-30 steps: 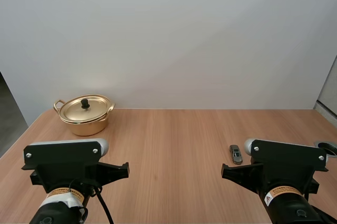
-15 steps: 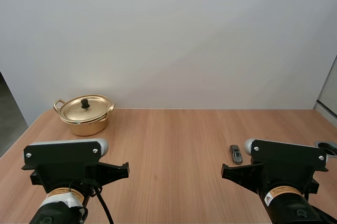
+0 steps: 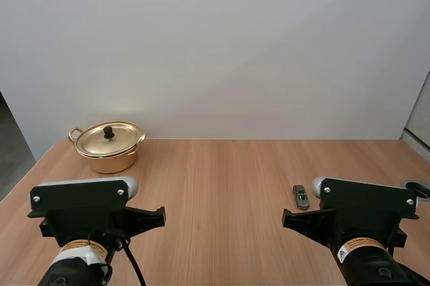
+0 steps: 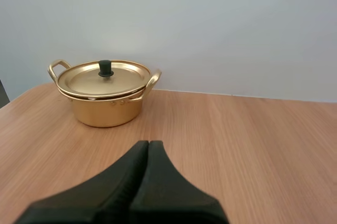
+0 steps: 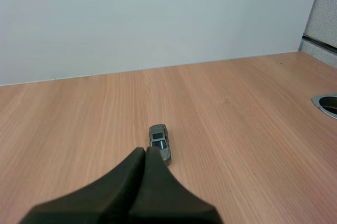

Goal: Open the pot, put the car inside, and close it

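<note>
1. Car orientation. The car (image 3: 301, 197) lies flat on the tabletop (image 3: 222, 178). In the high view its long axis runs from the arm bases toward the back wall (image 3: 222, 51), tilted only slightly. In the right wrist view the same axis runs nearly in line with the right pincer (image 5: 146, 150). Which end is the front cannot be told.

2. Car position. The car is on the right half of the tabletop, just ahead of the right pincer's tips and a little to one side of them. In the right wrist view the tips overlap the car's near end. Contact cannot be confirmed.

3. Pincer state. The right pincer's fingers lie pressed together as one dark wedge and grip nothing. The left pincer (image 4: 148, 144) is likewise fully closed and empty. It points toward the pot (image 4: 108, 111), well short of it.

4. Pot. The gold pot stands at the far left corner, near the wall. Its lid (image 4: 102, 79) is seated, with the black knob (image 4: 105, 68) upright.

5. Surroundings. The tabletop is light wood grain. The wall is plain and pale. A round metal grommet (image 5: 327, 103) sits at the tabletop's right edge.
</note>
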`<state>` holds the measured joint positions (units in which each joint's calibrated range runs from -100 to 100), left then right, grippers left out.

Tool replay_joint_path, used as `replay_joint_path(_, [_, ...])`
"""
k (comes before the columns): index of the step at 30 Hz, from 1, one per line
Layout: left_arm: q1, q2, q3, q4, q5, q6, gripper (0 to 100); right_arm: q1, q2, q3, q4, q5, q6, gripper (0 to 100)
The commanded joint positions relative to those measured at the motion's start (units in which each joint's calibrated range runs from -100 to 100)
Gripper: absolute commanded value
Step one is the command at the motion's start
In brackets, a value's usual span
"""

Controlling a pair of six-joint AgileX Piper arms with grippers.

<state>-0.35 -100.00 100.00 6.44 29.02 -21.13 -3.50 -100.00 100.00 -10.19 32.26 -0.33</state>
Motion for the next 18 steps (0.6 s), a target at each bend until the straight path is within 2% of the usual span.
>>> replay_joint_path(1, [0.0,0.0,-0.2,3.1,-4.8,1.9,0,0.0,0.0,0.0,-2.8,0.2,0.0,0])
replay_joint_path(2, [0.0,0.0,-2.0,7.1,-5.0,4.2,0,0.0,0.0,-1.1,-5.9,0.4,0.0,0])
replay_joint_path(5, [0.0,0.0,-10.3,18.3,-4.2,10.1,0,0.0,0.0,-6.7,-22.1,1.8,0.0,0])
replay_joint_path(7, [0.0,0.0,-17.4,21.6,5.7,10.1,0,0.0,0.0,-11.7,-29.6,5.4,0.0,0])
replay_joint_path(9, [0.0,0.0,-23.2,21.3,17.0,10.0,0,0.0,0.0,-17.2,-29.6,9.7,0.3,0])
replay_joint_path(11, [0.87,0.0,-27.5,21.1,22.3,8.1,0,0.0,0.0,-22.7,-27.8,13.6,0.3,0])
replay_joint_path(15, [2.89,0.0,-29.9,21.9,24.6,8.1,0,-0.2,0.0,-29.2,-26.5,15.6,0.3,0])
replay_joint_path(18, [4.63,0.0,-29.9,21.9,27.4,8.1,0,-0.2,0.0,-30.4,-27.2,15.5,0.3,0])
